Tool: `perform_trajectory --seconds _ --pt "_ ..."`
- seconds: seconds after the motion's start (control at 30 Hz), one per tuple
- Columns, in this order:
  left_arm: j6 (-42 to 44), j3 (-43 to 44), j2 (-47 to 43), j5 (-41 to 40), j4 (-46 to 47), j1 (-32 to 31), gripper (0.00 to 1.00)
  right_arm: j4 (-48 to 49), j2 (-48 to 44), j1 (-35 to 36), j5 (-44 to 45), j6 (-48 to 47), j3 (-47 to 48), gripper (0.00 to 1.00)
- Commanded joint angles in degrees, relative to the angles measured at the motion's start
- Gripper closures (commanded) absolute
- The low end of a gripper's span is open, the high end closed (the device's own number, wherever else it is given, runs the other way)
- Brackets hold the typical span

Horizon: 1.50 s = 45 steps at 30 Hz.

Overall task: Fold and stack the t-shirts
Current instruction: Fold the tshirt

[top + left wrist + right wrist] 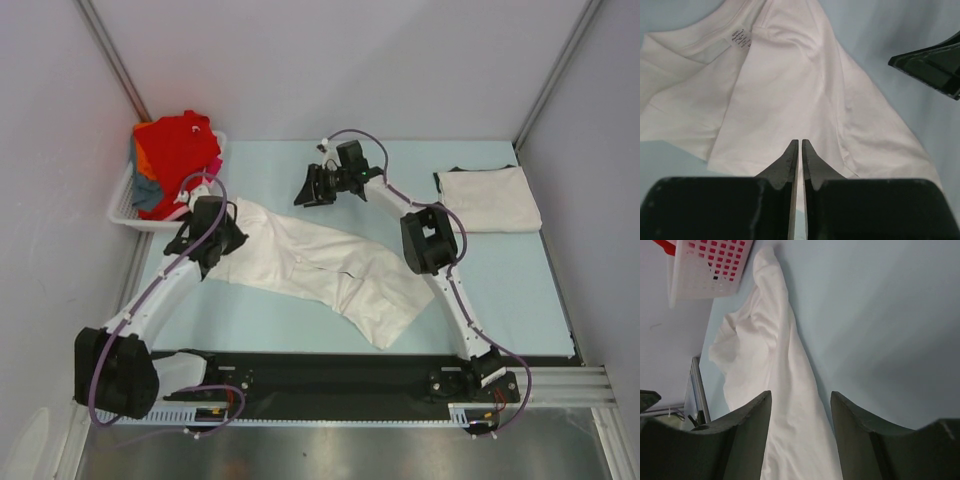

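A plain off-white t-shirt lies unfolded and rumpled across the middle of the table. My left gripper is shut and hovers over the shirt's left end. In the left wrist view the shut fingertips point at the flat cloth, whose collar label shows at the top. My right gripper is open just beyond the shirt's far edge. In the right wrist view it points toward the shirt. A folded white t-shirt lies at the back right.
A white slatted basket stands at the back left, holding red, orange, blue-grey and pink tees. It also shows in the right wrist view. Grey walls enclose the table. The right gripper's finger shows in the left wrist view.
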Motion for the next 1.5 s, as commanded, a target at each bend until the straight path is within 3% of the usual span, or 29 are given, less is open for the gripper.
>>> perform_trajectory --seconds 0.0,0.37,0.4,0.5,0.57,0.6,0.87,1.03,1.23,1.27,1.3,1.4,1.47 --pt "-1.3 -1.9 -4.7 -2.1 1.3 0.2 0.89 3.0 2.0 1.8 -5.4 1.3 -0.3 0.44" --pt "-3.3 -6.7 -13.2 -3.7 2.0 0.8 0.86 3.0 1.7 3.9 -5.2 -0.6 -4.9 0.55" --pt "-3.4 -7.0 -13.7 -4.0 2.1 0.8 0.85 3.0 1.9 3.7 -4.9 -0.5 -4.8 0.59" --pt "-3.3 -7.3 -14.0 -4.4 2.6 0.8 0.85 4.7 3.1 2.6 -3.4 2.8 -4.0 0.85" --pt "-3.1 -7.4 -13.4 -4.1 3.0 0.8 0.85 8.7 3.9 1.7 -3.0 5.8 -4.0 0.92" --pt "-3.1 -7.5 -13.1 -4.0 3.3 0.8 0.85 10.0 4.6 1.3 -2.7 9.2 -4.0 1.0" --pt "-0.7 -7.1 -5.4 1.3 7.2 0.8 0.86 26.5 3.1 -7.2 9.0 24.9 -9.3 1.0" --pt "-0.1 -6.2 -2.1 2.4 8.5 0.8 0.85 37.9 -2.7 -14.9 17.7 35.1 -22.0 1.0" --pt "0.0 -6.9 0.1 5.4 11.7 0.7 0.85 46.5 -11.6 -22.0 27.9 38.0 -40.5 0.99" --pt "0.1 -7.0 0.5 6.4 12.2 0.7 0.85 46.5 -13.0 -22.2 28.4 36.9 -41.1 0.91" --pt "0.1 -7.0 1.8 7.0 12.6 0.4 0.85 44.1 -13.0 -22.1 27.1 35.4 -40.9 0.73" --pt "0.5 -5.7 4.3 8.1 13.0 -1.9 0.81 38.3 -13.8 -21.5 24.6 30.7 -38.1 0.63" --pt "0.6 -4.7 6.9 10.4 13.9 -3.3 0.7 37.2 -15.4 -21.2 24.8 29.1 -39.4 0.59"
